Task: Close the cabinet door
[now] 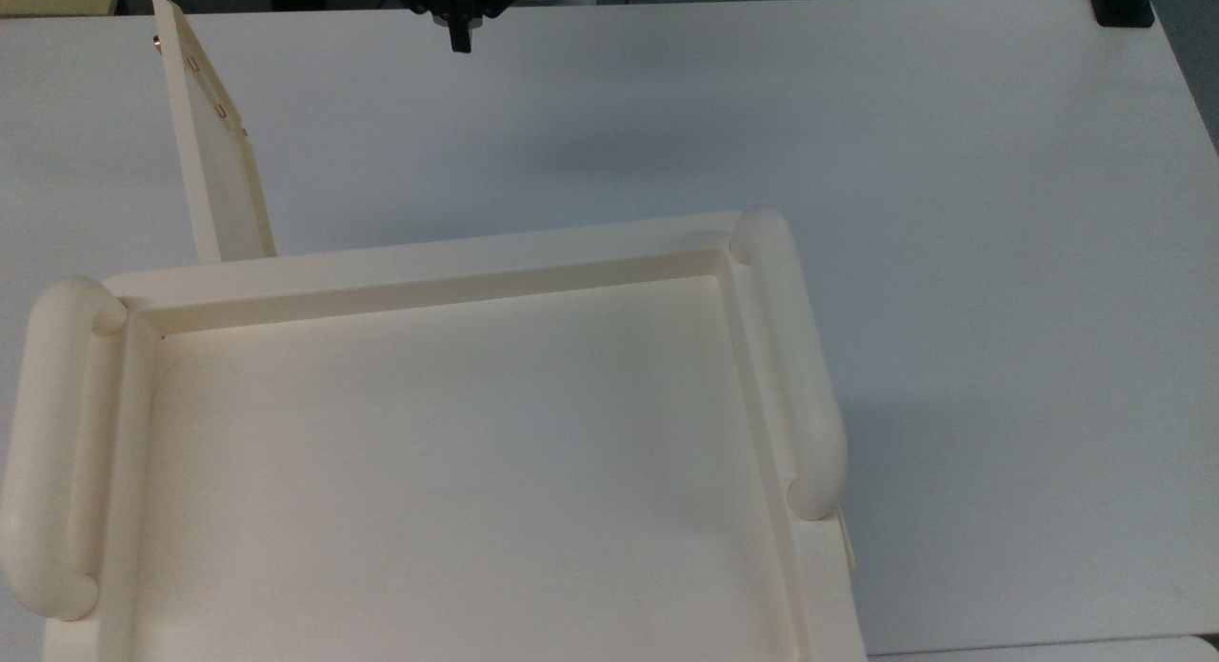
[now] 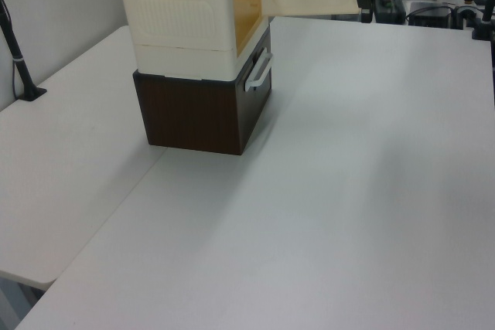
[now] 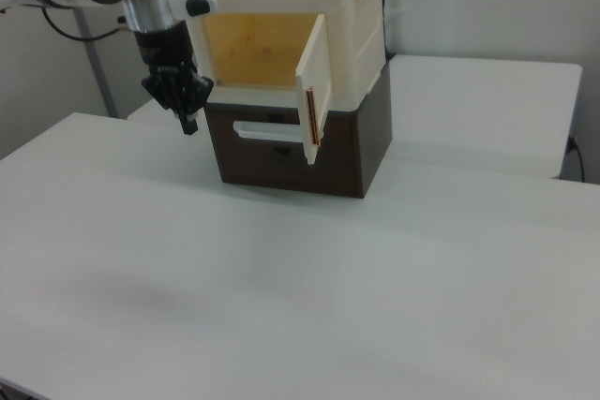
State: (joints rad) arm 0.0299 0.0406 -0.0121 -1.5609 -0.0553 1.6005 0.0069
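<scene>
Cabinet door (image 1: 217,157) stands swung wide open, roughly square to the front of the cabinet (image 1: 448,433), hinged at the top view's left end of that front; free edge w/ copper fittings points away from the cabinet. Cabinet sits on a dark brown box (image 3: 309,152) on the white table (image 1: 857,167), amber inside showing in the right view. Gripper (image 1: 461,43) hangs out beyond the cabinet front, off to the top view's right of the door's free edge, apart from it, nothing in the jaws, which look pressed together to a single tip. So the door lies to the top view's left of the jaws and stands upright. Judgement: closing needs a push on the door's far face, so gripper must first get round the free edge. Hinge itself hard to make out.
</scene>
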